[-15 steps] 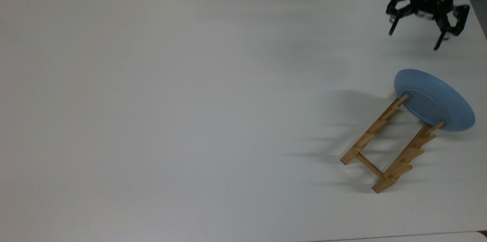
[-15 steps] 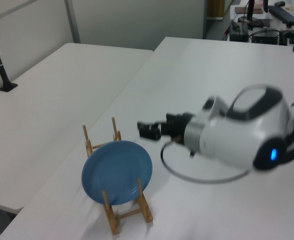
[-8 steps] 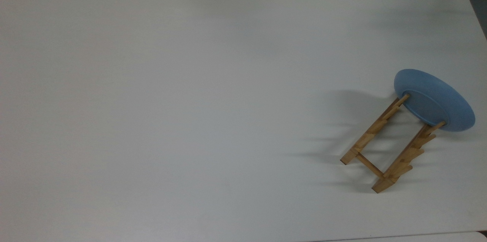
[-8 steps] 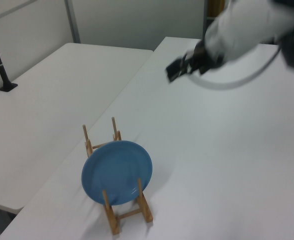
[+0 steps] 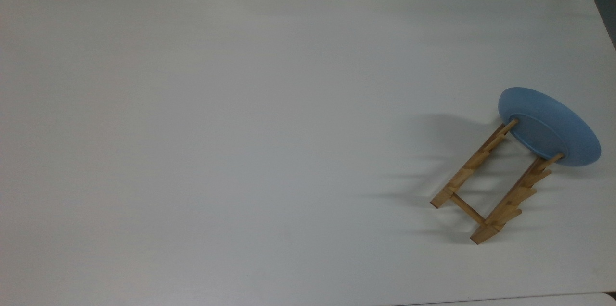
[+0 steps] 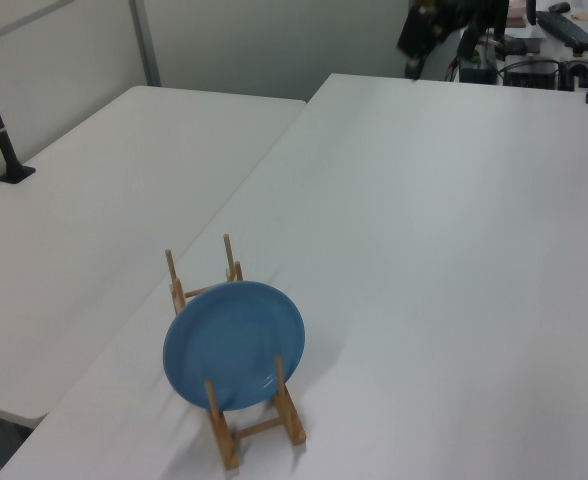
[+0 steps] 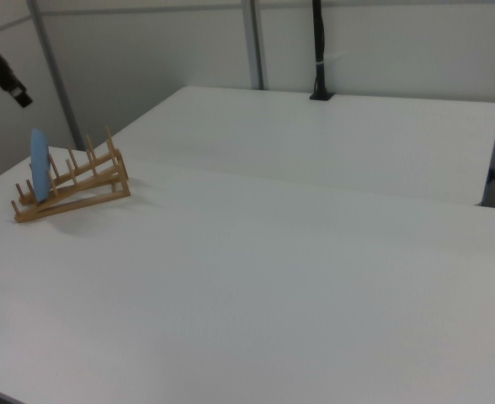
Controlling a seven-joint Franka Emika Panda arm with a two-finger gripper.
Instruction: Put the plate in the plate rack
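The gripper (image 6: 444, 30) appears as a dark, smeared shape at the top edge of the left view, above the far end of the counter (image 6: 444, 250). Whether it is released or clenched cannot be told, but nothing blue hangs from it. In the right view a dark piece of it (image 7: 7, 76) sits in the upper left corner, above and apart from the rack (image 7: 79, 189). From there the plate (image 6: 234, 345) lies well away, down toward the lower left of the left view, near the counter's close edge. The plate stands on its rim in the rack (image 6: 244, 430), between pegs in an end slot, and leans a little. In the top view it sits at the upper right end of the rack (image 5: 469, 171), at the frame's right side. Its face (image 5: 548, 128) lies across the two rails, which run from lower left to upper right. In the right view it is seen edge-on (image 7: 39, 164), close to upright, toward the rack's left end. Judging from this, the placing looks done, and any coming move needs only to keep well clear of the plate.
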